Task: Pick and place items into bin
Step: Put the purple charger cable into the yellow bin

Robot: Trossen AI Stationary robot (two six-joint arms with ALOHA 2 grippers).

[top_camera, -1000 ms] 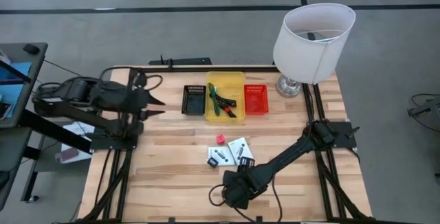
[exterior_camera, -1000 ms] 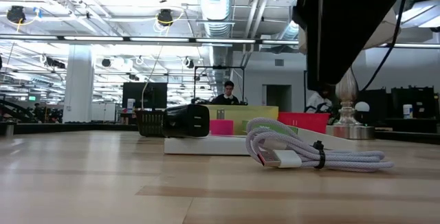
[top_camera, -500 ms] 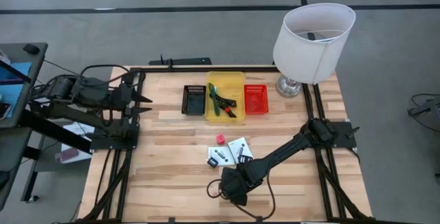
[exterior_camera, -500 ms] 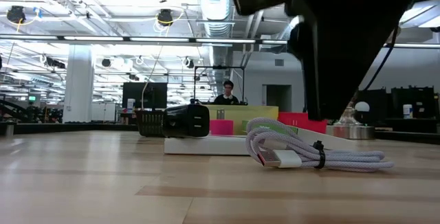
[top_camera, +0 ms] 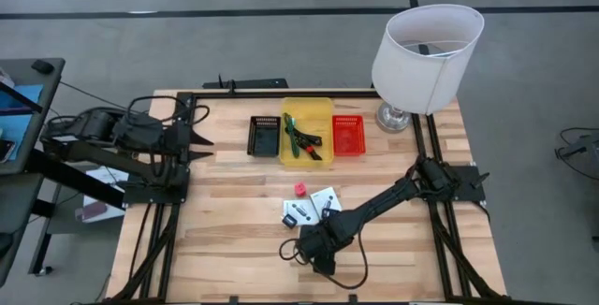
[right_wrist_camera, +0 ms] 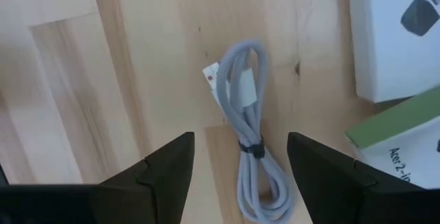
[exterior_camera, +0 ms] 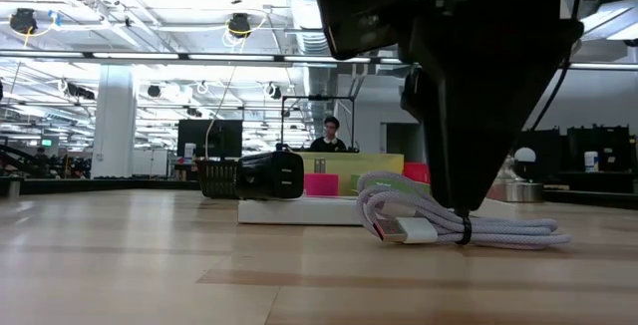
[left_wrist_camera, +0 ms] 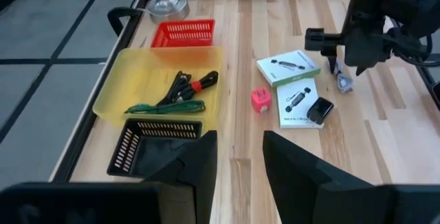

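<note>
A silver-white coiled cable (right_wrist_camera: pixel 244 141) lies on the wood near the table's front edge (exterior_camera: pixel 449 220). My right gripper (right_wrist_camera: pixel 244 176) hangs over it, pointing down and open, one finger on each side of the coil; its dark bulk shows in the low view (exterior_camera: pixel 464 190). Behind the cable lie two white boxes (top_camera: pixel 325 199) (top_camera: pixel 298 213), a black charger (exterior_camera: pixel 269 175) resting on one, and a pink cube (top_camera: pixel 299 189). A green coiled cable and a black coiled cable with a red band lie in the yellow bin (top_camera: pixel 323 108). My left gripper (left_wrist_camera: pixel 240 176) waits open at the table's left (top_camera: pixel 201 141).
A black basket (top_camera: pixel 264 135) and a red basket (top_camera: pixel 348 135) flank the yellow bin at the table's far side. A white lamp (top_camera: pixel 426 57) stands at the far right corner. A person shows in the room behind (exterior_camera: pixel 331 134). Bare wood spreads at the near left.
My right gripper has come down over the cable and shifted a little toward the table's left, still open. My left gripper has drawn back slightly toward the left edge. The cable, boxes and cube have stayed put.
</note>
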